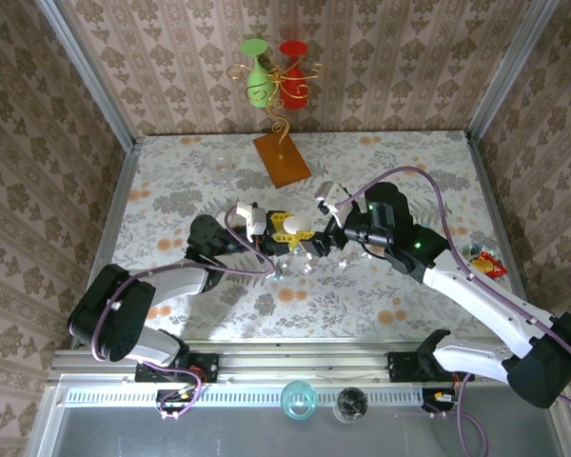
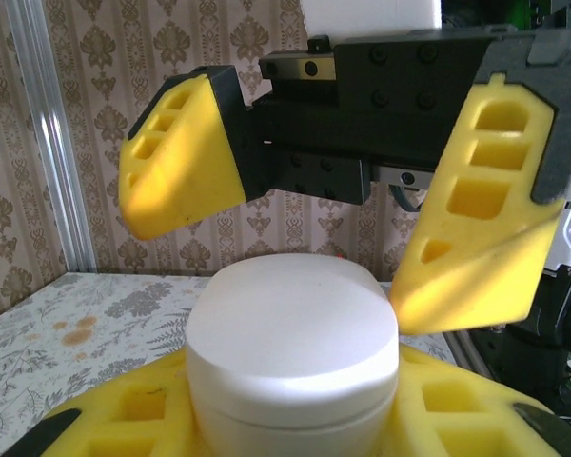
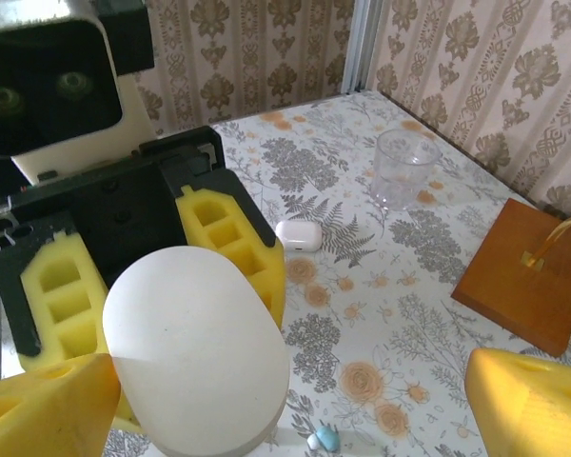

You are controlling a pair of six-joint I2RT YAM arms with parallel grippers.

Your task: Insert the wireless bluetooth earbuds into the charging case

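found left gripper (image 2: 293,409) pinching the white charging case (image 2: 293,333) between its yellow pads (image 2: 438,419), one pad on each side of the case, lid closed. found right gripper (image 3: 290,381) spread wide, with its fingers (image 3: 528,400) well apart, flanking the case from the opposite side and not closed on it; cannot tell whether one tip grazes the case. noted case held up off the table (image 3: 381,314). recorded tiny glinting earbuds (image 1: 282,273) lying loose on the table just nearside of the case; confirmed one of the earbuds (image 3: 324,439), whitish-blue, on the table close below the case. logged a second small white case (image 3: 299,234) on the table beyond the held case, a clear cup (image 3: 403,167) further beyond, and a wooden base (image 3: 528,276) well apart from the case.
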